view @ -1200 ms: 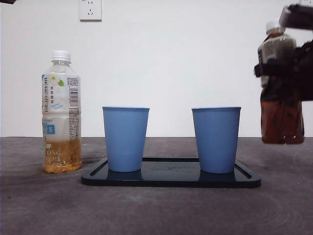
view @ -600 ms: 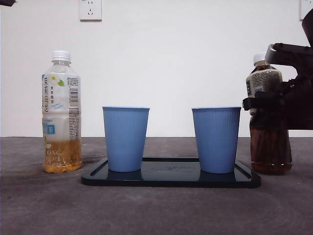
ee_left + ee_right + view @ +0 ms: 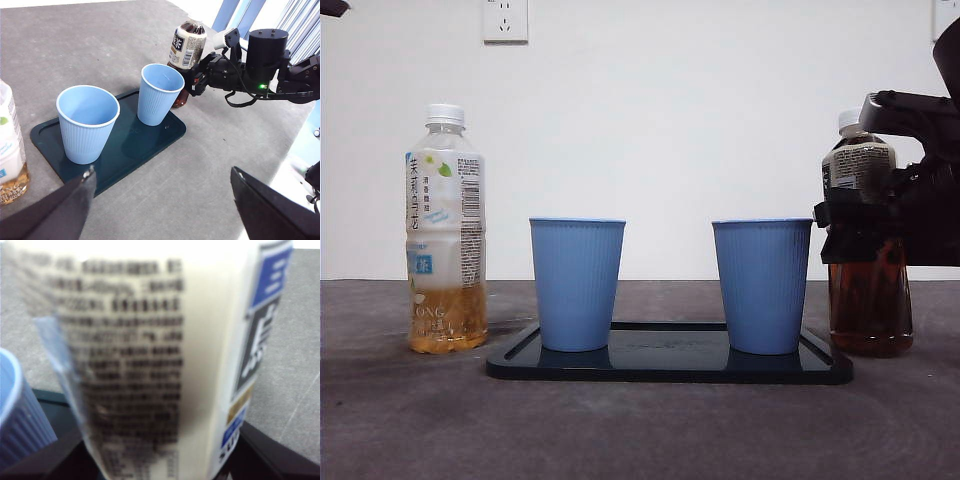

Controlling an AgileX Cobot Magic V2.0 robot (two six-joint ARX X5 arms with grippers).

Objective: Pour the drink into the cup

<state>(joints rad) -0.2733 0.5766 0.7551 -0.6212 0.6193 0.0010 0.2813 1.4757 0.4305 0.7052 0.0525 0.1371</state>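
Note:
The drink, a dark tea bottle (image 3: 868, 300) with a white cap, stands upright on the table just right of the tray. My right gripper (image 3: 860, 235) is opening around its middle, and the label fills the right wrist view (image 3: 150, 355). The left wrist view also shows this bottle (image 3: 189, 42) and the right gripper (image 3: 200, 82). Two empty blue cups stand on the black tray (image 3: 670, 366): the left cup (image 3: 577, 285) and the right cup (image 3: 762, 285), which is nearest the bottle. My left gripper (image 3: 162, 172) hangs open above the table, near the tray's front.
A clear bottle with pale amber tea (image 3: 445, 230) and a white cap stands left of the tray, also at the edge of the left wrist view (image 3: 10, 150). The grey table's edge runs behind the right arm (image 3: 265, 55).
The right gripper brought the dark bottle down and leftward from mid-air onto the table beside the right cup. In the last half second the bottle barely moved and the gripper sits slightly lower on it.

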